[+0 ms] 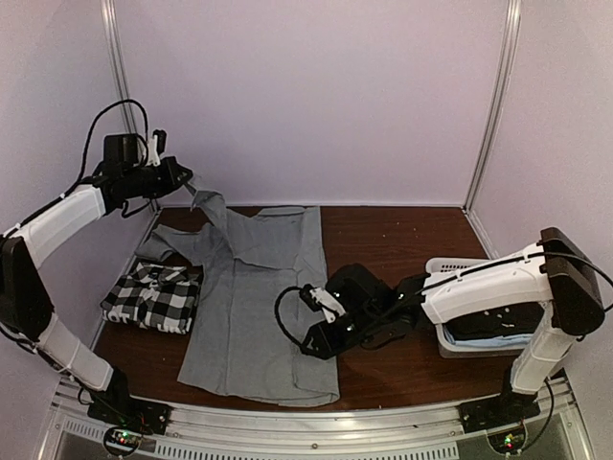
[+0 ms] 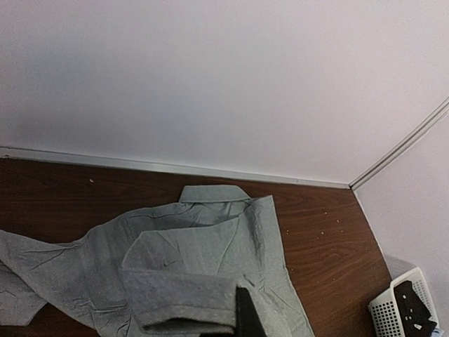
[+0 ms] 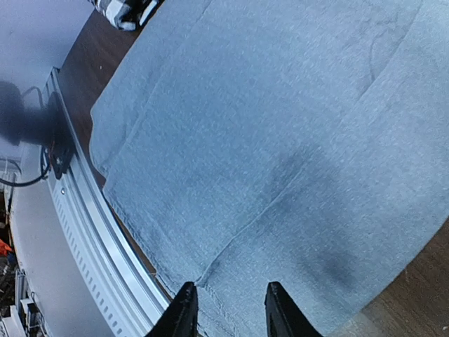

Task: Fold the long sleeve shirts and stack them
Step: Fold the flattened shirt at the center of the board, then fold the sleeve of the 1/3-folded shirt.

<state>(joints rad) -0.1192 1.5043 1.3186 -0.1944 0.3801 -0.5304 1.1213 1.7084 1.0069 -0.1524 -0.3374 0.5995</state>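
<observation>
The grey shirt (image 1: 254,307) lies spread on the table, collar at the far side. Its right sleeve is lifted up to my left gripper (image 1: 190,185), which is shut on the cuff (image 2: 182,302); one dark finger (image 2: 247,317) shows beside the cuff. The black-and-white checked shirt (image 1: 153,297) lies folded to the left of the grey one, and its corner shows in the right wrist view (image 3: 126,10). My right gripper (image 1: 311,331) is open just above the grey shirt's lower right part (image 3: 280,140), near the hem, its fingertips (image 3: 184,309) apart with nothing between them.
A white basket (image 1: 450,264) with dark and blue cloth in it stands at the right under my right arm; it also shows in the left wrist view (image 2: 403,309). A metal rail (image 3: 91,225) runs along the table's near edge. Walls close in the back and both sides.
</observation>
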